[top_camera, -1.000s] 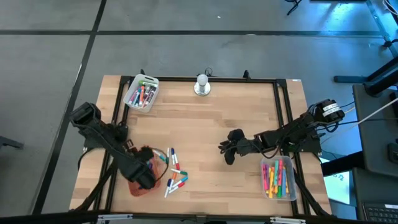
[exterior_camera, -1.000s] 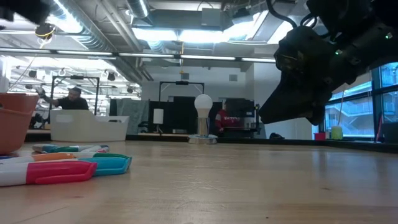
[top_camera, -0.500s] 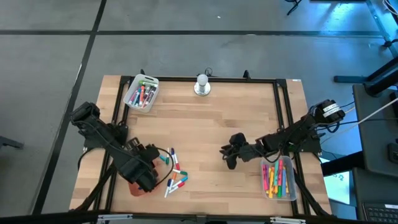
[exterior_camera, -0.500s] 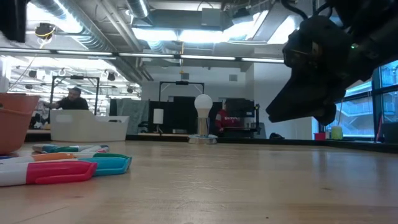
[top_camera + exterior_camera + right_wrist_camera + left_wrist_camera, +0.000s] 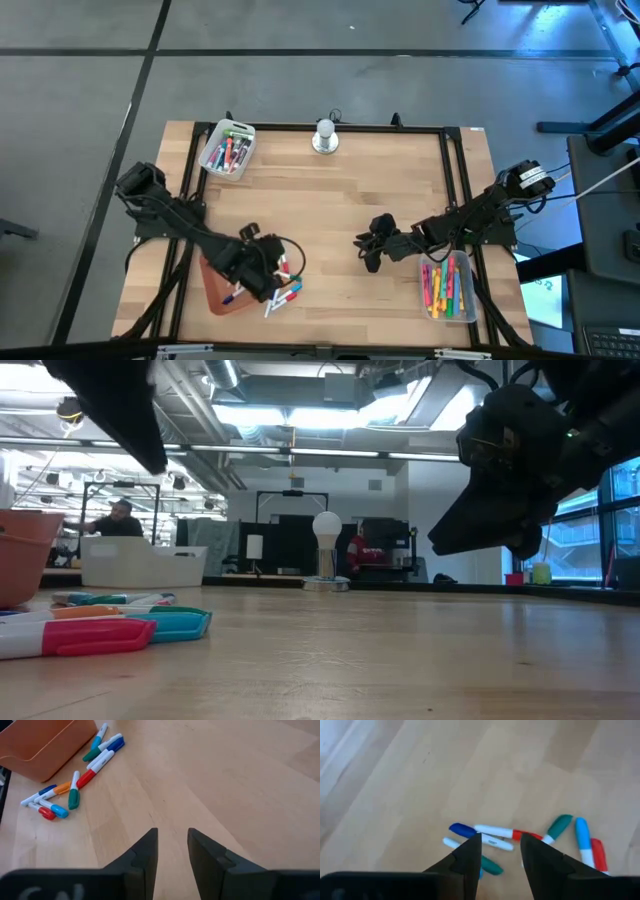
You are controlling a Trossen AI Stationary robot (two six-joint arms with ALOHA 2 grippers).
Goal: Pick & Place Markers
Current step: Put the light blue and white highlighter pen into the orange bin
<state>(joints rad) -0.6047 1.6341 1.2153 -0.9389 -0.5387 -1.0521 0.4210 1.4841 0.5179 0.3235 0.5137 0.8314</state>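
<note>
Hovering with my left gripper (image 5: 501, 851) parted over the markers (image 5: 520, 837), I'd judge them light, stiff, slippery: pinch mid-barrel.

Orange tray (image 5: 218, 296) half covered from above by the left arm; in the low view cut by the left edge (image 5: 22, 555). Loose markers (image 5: 283, 284) partly hidden under the left gripper (image 5: 268, 268); exact count unclear. In the low view nearest markers (image 5: 75, 636) cut off at the left edge, blurred. Markers in the far-left clear tray (image 5: 227, 150) too small to count. Right tray (image 5: 449, 287) overlapped at its far end by the right arm
</note>
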